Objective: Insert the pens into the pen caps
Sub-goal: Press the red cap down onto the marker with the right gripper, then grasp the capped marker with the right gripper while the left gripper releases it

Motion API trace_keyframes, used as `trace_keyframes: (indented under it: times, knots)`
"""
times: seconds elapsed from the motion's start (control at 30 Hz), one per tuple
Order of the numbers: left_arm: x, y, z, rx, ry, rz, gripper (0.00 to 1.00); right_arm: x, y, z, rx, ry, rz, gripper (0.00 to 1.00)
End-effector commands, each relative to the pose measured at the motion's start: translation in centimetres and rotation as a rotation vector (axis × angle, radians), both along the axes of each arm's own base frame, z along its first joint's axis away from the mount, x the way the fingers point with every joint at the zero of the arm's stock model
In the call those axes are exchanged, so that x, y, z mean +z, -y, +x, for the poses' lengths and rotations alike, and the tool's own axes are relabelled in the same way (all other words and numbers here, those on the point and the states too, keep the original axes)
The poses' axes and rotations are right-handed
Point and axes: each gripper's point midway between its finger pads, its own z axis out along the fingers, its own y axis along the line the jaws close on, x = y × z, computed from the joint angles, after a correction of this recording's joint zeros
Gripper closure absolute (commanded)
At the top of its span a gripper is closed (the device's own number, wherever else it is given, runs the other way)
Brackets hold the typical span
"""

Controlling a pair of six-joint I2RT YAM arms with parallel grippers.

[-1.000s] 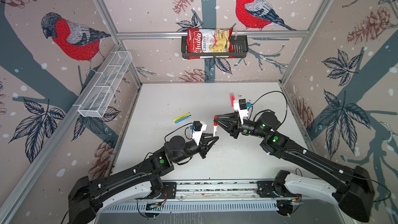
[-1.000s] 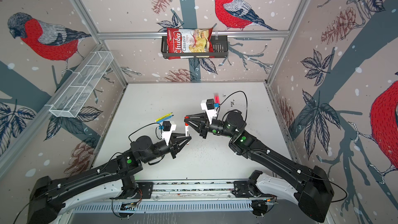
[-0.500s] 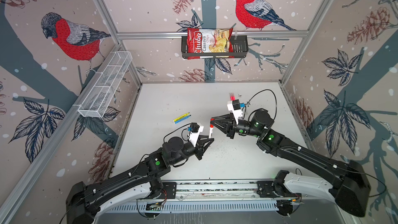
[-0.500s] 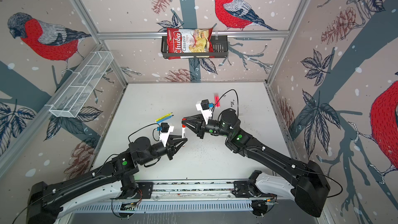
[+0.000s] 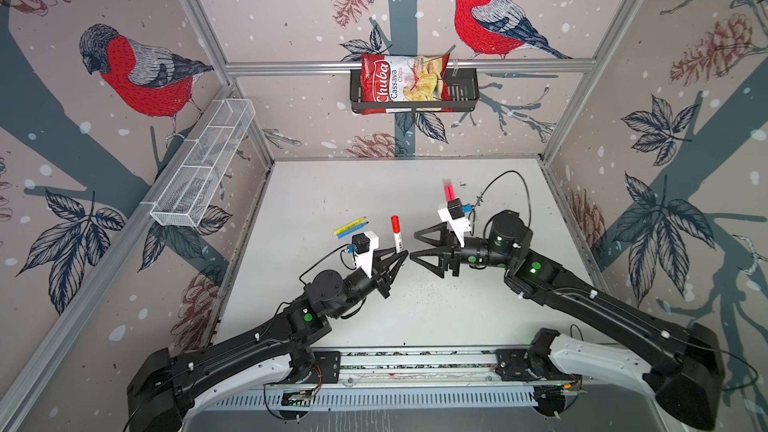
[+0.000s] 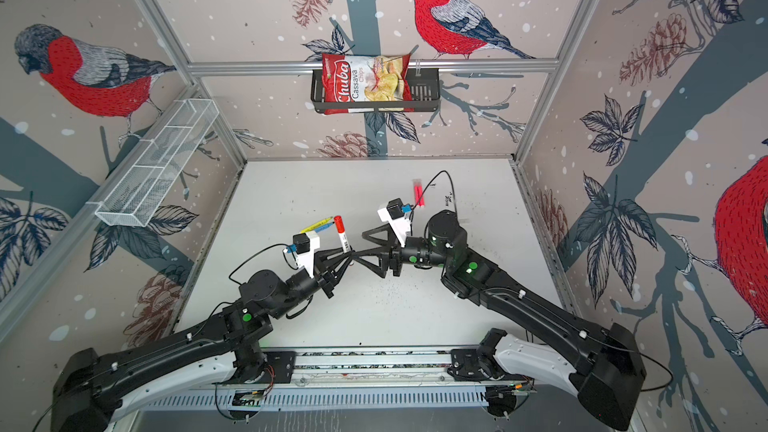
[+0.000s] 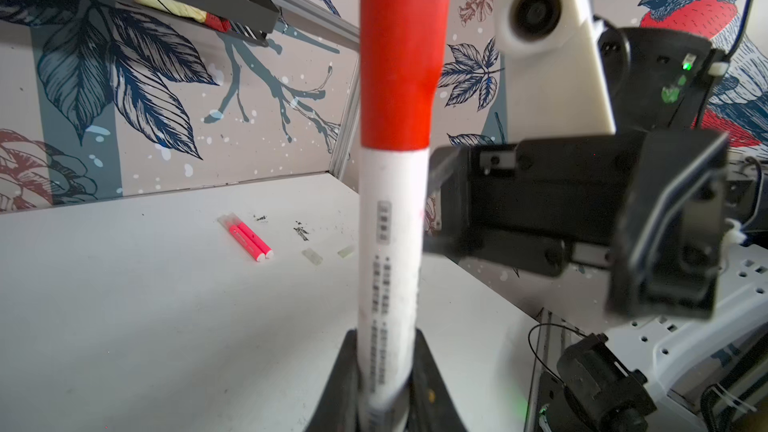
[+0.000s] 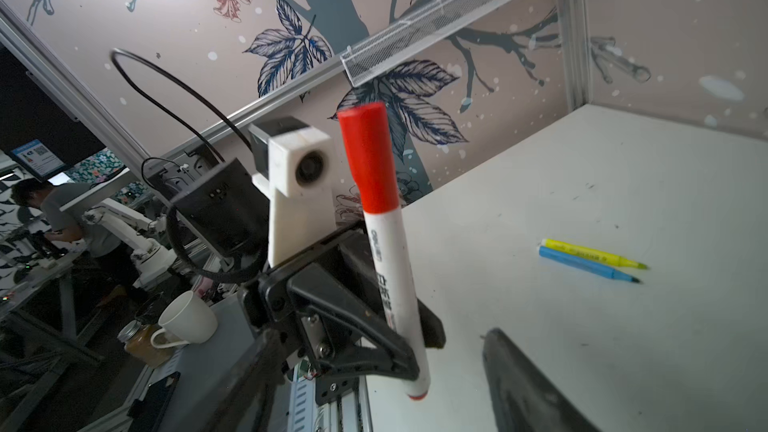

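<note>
White plastic marker with red cap (image 5: 397,234) and black print, slim yellow marker (image 8: 590,253), slim blue marker (image 8: 582,264), two neon pink markers (image 7: 248,238), plain white table (image 5: 332,201), beige wallpaper (image 5: 291,14) with red-breasted grey birds.

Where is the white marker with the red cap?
In both top views the marker is held in the shut left gripper, right of the yellow pen and blue pen.

The right pincer (image 5: 413,246) has opened, letting go of the white pen (image 5: 398,240).
</note>
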Motion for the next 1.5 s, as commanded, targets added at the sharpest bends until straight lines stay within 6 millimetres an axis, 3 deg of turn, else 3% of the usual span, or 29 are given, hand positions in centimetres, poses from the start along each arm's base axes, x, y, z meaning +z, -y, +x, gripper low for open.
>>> trace_keyframes:
  times: [0.0,0.23,0.4,0.47,0.67,0.9,1.03,1.47]
  knots:
    - [1.8,-1.5,0.2,0.051,0.028,-0.115,1.00,1.4,1.2,-0.7,0.000,0.058,0.027,0.21]
    - [2.6,-2.7,0.1,0.087,0.047,-0.110,1.00,-0.3,1.6,0.8,-0.055,0.004,-0.001,0.22]
    - [2.5,-2.3,0.0,0.069,0.043,-0.105,1.00,-0.8,-0.6,0.0,0.042,-0.013,-0.011,0.27]
    - [2.4,-2.2,0.0,0.064,0.037,-0.107,1.00,-0.8,-1.4,-0.3,0.066,-0.006,-0.020,0.34]
    - [2.1,-2.0,-0.1,0.053,0.028,-0.108,1.00,-1.2,-3.6,0.5,0.085,-0.002,-0.058,0.47]
    - [1.9,-1.8,-0.2,0.042,0.020,-0.103,1.00,-1.3,-5.8,0.3,0.131,0.017,-0.096,0.49]
    - [1.7,-1.5,-0.2,0.030,0.017,-0.095,1.00,-2.5,-7.0,0.7,0.140,0.006,-0.134,0.52]
    - [2.0,-0.7,-0.2,0.006,0.024,-0.092,1.00,-4.3,-7.7,1.7,0.118,-0.027,-0.194,0.85]
